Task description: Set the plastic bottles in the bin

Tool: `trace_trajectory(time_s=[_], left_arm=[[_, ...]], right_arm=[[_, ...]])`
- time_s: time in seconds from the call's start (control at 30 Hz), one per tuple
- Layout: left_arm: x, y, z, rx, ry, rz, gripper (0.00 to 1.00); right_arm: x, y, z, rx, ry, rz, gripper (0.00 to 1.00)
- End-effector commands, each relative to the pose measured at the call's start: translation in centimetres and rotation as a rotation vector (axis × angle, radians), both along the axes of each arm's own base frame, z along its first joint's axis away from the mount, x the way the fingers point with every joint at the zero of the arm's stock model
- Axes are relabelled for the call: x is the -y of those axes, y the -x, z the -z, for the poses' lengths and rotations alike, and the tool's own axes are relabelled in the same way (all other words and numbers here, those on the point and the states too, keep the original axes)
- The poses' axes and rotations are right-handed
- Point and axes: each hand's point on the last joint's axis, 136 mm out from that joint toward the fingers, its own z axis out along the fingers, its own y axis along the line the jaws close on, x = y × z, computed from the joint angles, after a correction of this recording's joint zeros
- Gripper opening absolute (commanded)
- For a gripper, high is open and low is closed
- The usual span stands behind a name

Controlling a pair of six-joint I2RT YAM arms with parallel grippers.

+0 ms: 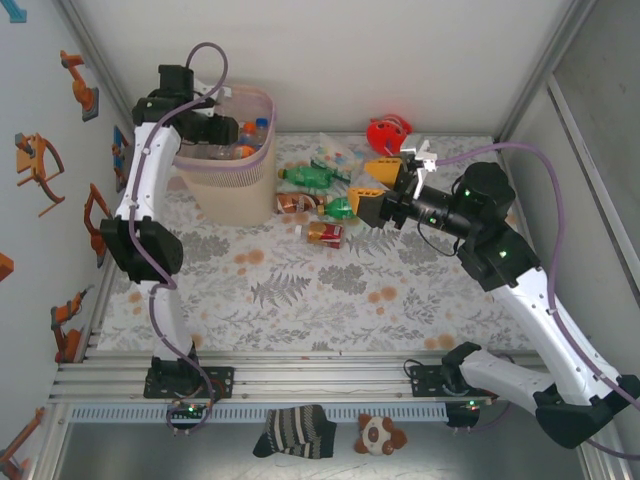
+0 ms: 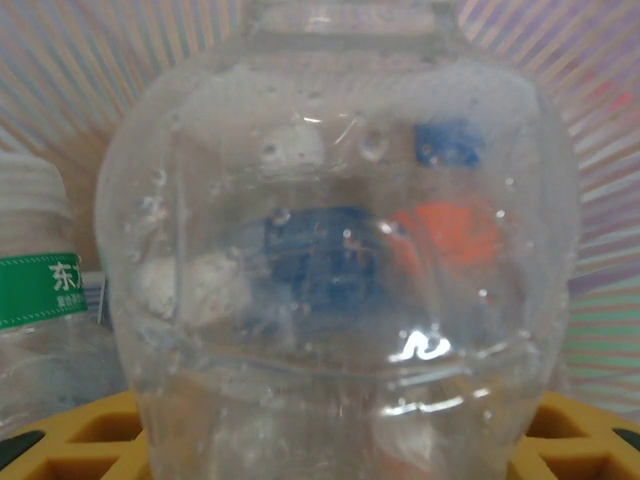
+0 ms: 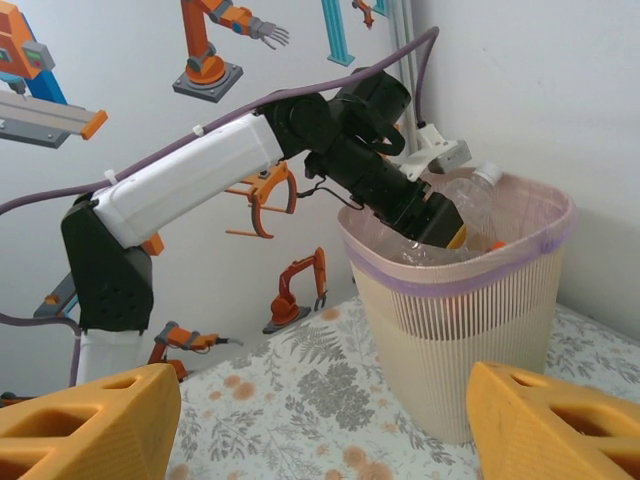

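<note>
My left gripper [image 1: 226,133] is down inside the top of the pale pink bin [image 1: 240,185], shut on a clear plastic bottle [image 2: 335,250]. In the right wrist view that bottle [image 3: 472,196] has a white cap and tilts over the bin's rim [image 3: 520,245]. More bottles lie inside the bin, one with a green label [image 2: 40,290]. Several bottles lie on the table: a green one [image 1: 310,177], another green one [image 1: 340,207] and a red-labelled one [image 1: 325,232]. My right gripper [image 1: 366,190] hovers open beside them, its yellow fingers [image 3: 90,425] wide apart with nothing between them.
A red round toy [image 1: 388,131] sits at the back behind the right gripper. The left wall carries robot stickers [image 3: 295,290]. The floral tablecloth [image 1: 320,290] stretches toward the near rail. A striped sock [image 1: 295,432] and a small plush [image 1: 380,433] lie below the rail.
</note>
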Motion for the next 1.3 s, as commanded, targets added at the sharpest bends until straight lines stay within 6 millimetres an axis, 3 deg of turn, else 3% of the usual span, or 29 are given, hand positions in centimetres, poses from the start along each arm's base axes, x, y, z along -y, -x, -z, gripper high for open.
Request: trace_trajectory(time_s=[0.0, 0.1, 0.3, 0.6, 0.8, 1.0, 1.17, 1.27], left_arm=[[-1.5, 2.3, 2.1, -0.132, -0.091, 0.001, 0.54], [-1.7, 3.5, 3.0, -0.197, -0.105, 0.015, 0.54], [-1.7, 5.3, 3.1, -0.256, -0.149, 0.032, 0.54], [-1.8, 7.0, 3.6, -0.317, -0.236, 0.045, 0.63], [-0.5, 6.7, 0.6, -0.229, -0.158, 0.060, 0.81], [0.0, 5.9, -2.9, -0.104, -0.115, 0.059, 0.90], [-0.4, 5.0, -4.2, -0.033, -0.121, 0.036, 0.90], [-0.4, 4.4, -4.4, -0.008, -0.127, 0.036, 0.81]], right_arm=[[0.3, 0.7, -1.1, 0.036, -0.016, 0.003, 0.74], [0.3, 0.6, -1.0, 0.037, -0.017, 0.007, 0.74], [-0.1, 0.1, -0.7, 0.023, -0.021, -0.005, 0.74], [-0.4, 0.0, -1.0, 0.025, -0.028, -0.012, 0.73], [-0.5, 0.1, -1.2, 0.024, -0.026, -0.017, 0.73], [-0.4, 0.1, -1.4, 0.026, -0.029, -0.014, 0.73], [-0.5, 0.1, -1.3, 0.024, -0.028, -0.014, 0.73], [-0.4, 0.1, -1.4, 0.026, -0.029, -0.013, 0.73]])
